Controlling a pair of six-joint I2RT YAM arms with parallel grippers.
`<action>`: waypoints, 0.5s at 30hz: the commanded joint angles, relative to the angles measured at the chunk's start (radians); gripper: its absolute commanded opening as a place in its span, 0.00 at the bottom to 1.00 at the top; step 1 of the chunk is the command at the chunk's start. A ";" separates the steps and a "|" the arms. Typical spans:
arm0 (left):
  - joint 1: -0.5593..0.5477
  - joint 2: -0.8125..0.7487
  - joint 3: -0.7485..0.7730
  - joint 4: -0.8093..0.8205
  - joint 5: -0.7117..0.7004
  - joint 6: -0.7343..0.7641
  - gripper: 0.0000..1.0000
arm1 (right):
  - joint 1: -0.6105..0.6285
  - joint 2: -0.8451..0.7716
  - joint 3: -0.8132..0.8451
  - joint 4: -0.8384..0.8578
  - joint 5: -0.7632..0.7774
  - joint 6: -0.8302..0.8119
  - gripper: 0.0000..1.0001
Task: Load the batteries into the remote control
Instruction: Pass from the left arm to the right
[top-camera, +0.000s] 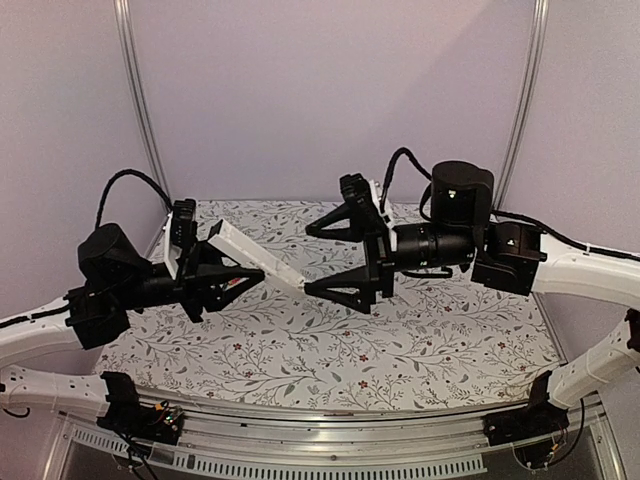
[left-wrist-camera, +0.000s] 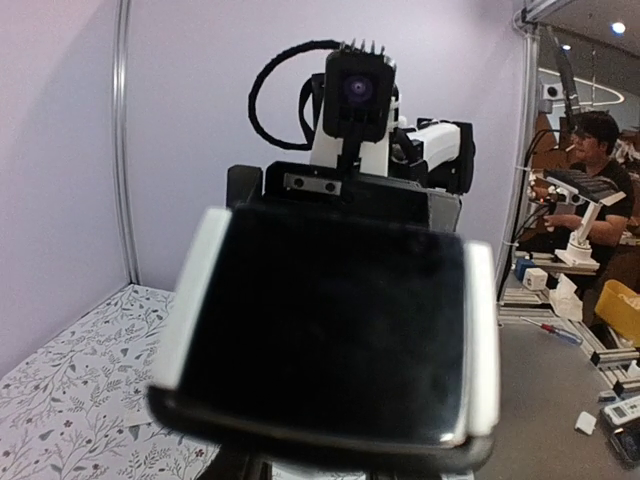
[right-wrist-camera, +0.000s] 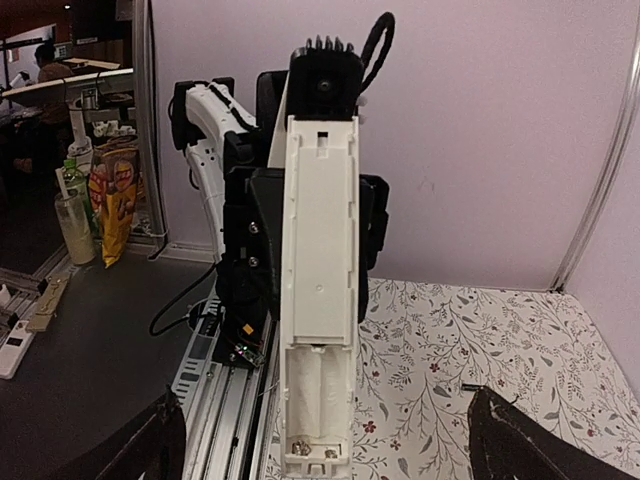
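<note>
1. One remote control (top-camera: 255, 255) is up off the table (top-camera: 330, 350). The left jaws are clamped on it around the middle, and it tilts down toward the right arm.
2. Right jaws are spread wide with nothing in them. They face the remote's free lower end and sit close to it.
3. Right wrist view shows the battery bay (right-wrist-camera: 318, 400) uncovered and empty, with contacts at the bottom end.
4. Batteries: can't pick them out for sure. A dark speck (right-wrist-camera: 467, 386) on the table might be one, but it's too small to tell.
5. Handling guess: the remote looks like light, stiff, smooth plastic, so a hard push could make it slip or twist. I'd grip the long edges, clear of the bay. Batteries should be small, hard and prone to rolling, so pinch them across the middle.
</note>
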 joint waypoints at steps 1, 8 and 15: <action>-0.049 0.018 -0.002 0.005 0.032 0.097 0.00 | 0.057 0.062 0.073 -0.169 0.024 -0.182 0.95; -0.081 0.054 0.020 -0.013 0.004 0.113 0.00 | 0.082 0.118 0.093 -0.163 0.048 -0.206 0.75; -0.101 0.062 0.021 -0.013 -0.024 0.122 0.00 | 0.086 0.123 0.080 -0.132 0.062 -0.179 0.43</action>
